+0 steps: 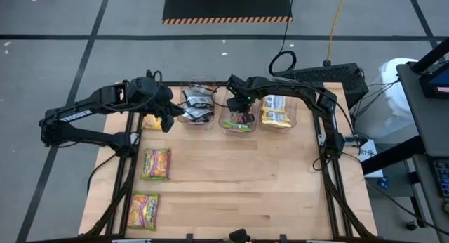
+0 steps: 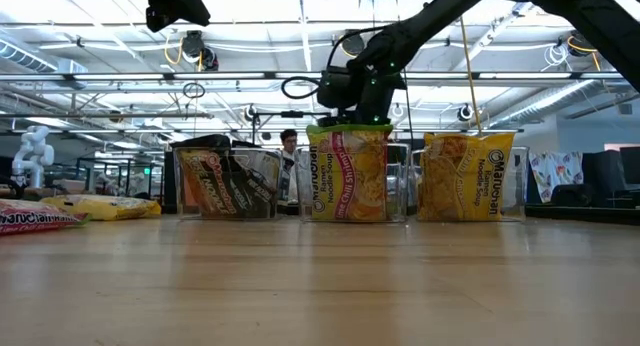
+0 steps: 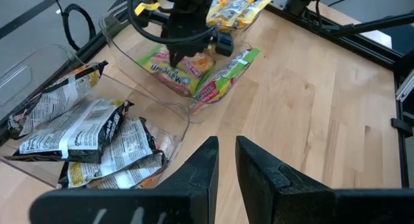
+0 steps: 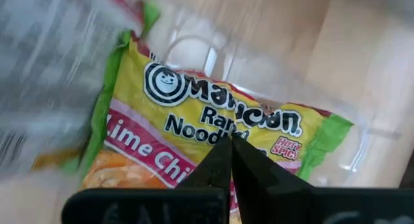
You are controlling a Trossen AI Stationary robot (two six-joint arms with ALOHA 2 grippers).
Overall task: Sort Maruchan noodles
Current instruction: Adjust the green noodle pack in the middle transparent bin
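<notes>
Three clear bins stand at the table's far side. The left bin [image 1: 198,106] holds black packets, the middle bin [image 1: 238,122] lime-green ones and the right bin [image 1: 276,111] yellow ones. My right gripper [image 4: 231,153] is shut and points down into the middle bin, its tips at the printed face of a lime-green packet [image 4: 213,120]. My left gripper [image 3: 226,159] hangs above the table left of the bins, slightly open with nothing between its fingers, over a yellow packet [image 1: 151,122]. Two lime-green packets [image 1: 156,163] [image 1: 145,210] lie flat near the left edge. My right gripper comes from above, slanting down, with its shut fingertips [image 3: 178,56] at the face of the topmost lime-green packet [image 3: 169,74], which leans in the middle bin. I cannot tell whether the tips touch it.
A second lime-green packet [image 3: 223,72] leans on the middle bin's near wall. Bare wooden tabletop [image 1: 245,180] spreads from the bins to the near edge. The right arm's frame [image 1: 330,141] stands along the right side. A person [image 2: 290,141] shows far behind the bins.
</notes>
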